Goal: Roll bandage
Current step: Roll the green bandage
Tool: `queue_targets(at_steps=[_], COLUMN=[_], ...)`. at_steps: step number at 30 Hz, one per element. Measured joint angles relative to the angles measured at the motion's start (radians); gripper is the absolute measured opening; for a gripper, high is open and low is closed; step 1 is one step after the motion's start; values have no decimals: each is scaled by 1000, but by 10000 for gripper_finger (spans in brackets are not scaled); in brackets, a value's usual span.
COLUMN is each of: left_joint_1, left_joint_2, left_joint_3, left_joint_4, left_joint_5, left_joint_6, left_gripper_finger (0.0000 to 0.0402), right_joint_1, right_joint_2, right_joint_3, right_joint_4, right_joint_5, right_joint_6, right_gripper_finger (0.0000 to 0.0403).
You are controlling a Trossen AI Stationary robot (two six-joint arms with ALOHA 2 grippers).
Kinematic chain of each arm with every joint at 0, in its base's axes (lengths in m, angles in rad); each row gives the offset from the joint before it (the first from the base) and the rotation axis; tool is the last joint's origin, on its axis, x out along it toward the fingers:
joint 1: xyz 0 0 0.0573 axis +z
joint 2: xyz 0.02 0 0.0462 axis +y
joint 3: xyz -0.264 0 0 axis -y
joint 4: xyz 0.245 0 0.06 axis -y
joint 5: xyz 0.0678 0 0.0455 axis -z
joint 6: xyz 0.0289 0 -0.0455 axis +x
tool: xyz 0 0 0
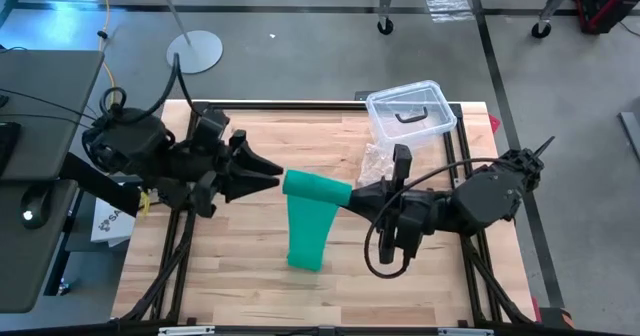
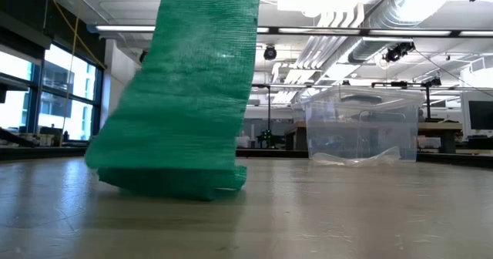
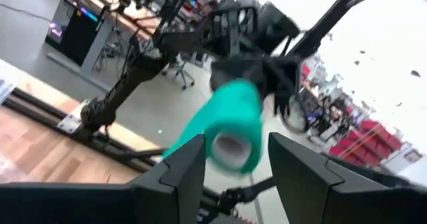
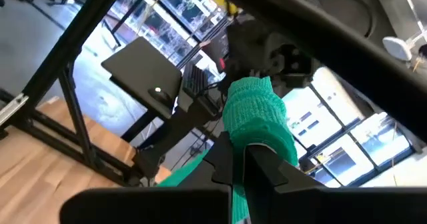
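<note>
The green bandage is partly wound into a roll (image 1: 316, 186) held level above the table's middle. Its loose strip (image 2: 192, 82) hangs down from the roll, and the crumpled lower end (image 1: 305, 253) rests on the wood. My right gripper (image 1: 352, 193) comes in from the table's right and is shut on the roll's right end. My left gripper (image 1: 274, 180) points at the roll from the left and is open. Its two fingers (image 3: 193, 164) stand on either side of the roll's hollow left end (image 3: 230, 144); I see no touch. My right gripper pinches the roll's right end (image 4: 257, 134) between its two shut fingers (image 4: 230, 164). It comes in level from the table's right, along the roll's length. The roll is lifted clear and lies level, and the strip hangs slack below it onto the table.
A clear plastic box (image 1: 410, 111) with a black handle stands at the table's far right, with a crinkly clear bag (image 1: 378, 162) beside it. Bare wood lies near the front edge and on the left. A lamp base (image 1: 195, 49) stands on the floor beyond the table.
</note>
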Motion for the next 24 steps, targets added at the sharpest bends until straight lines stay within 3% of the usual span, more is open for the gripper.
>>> queue_targets(at_steps=[8, 24], left_joint_1=[31, 62], left_joint_2=[3, 47], left_joint_3=[0, 2], left_joint_4=[26, 24], left_joint_5=[105, 119], left_joint_6=[-92, -138], left_gripper_finger=[156, 156], right_joint_1=[5, 5], right_joint_2=[0, -1], right_joint_3=[0, 0], right_joint_4=[-19, -24], right_joint_5=[6, 24], right_joint_6=[9, 51], right_gripper_finger=[1, 1])
